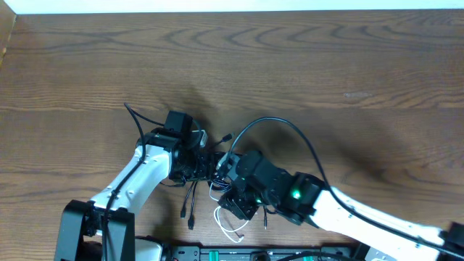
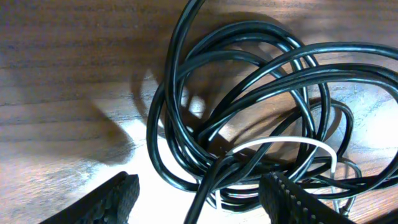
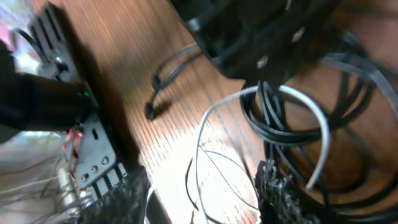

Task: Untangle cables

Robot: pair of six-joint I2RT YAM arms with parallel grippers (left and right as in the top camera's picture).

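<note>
At the lower middle of the overhead view, the tangle of cables sits on the wooden table. It is mostly buried under the two arm heads that meet over it, so I can't count the strands from above. The left wrist view shows more: black cable coiled in many overlapping loops, its right side cut off by the frame edge, and whether that is one cord or several I can't tell. A white cable arcs across the lower right of the coil. The left gripper hangs over it with its two fingers spread wide, gripping nothing, a black strand running down between them. The right wrist view is smeared with blur; the right gripper also stands spread and empty, with thin white wire lying on the wood between its fingers, and the dark bulk at the top of that frame hides where the cords go. From overhead, one long black loop swings out of the pile to the upper right and runs over the top of the right arm, while loose black ends trail toward the bottom edge, close to the rig's base. The upper half of the table and its right side are bare wood, the far edge showing as a pale strip along the top. I count two arms, two grippers, and at least one white cable.
</note>
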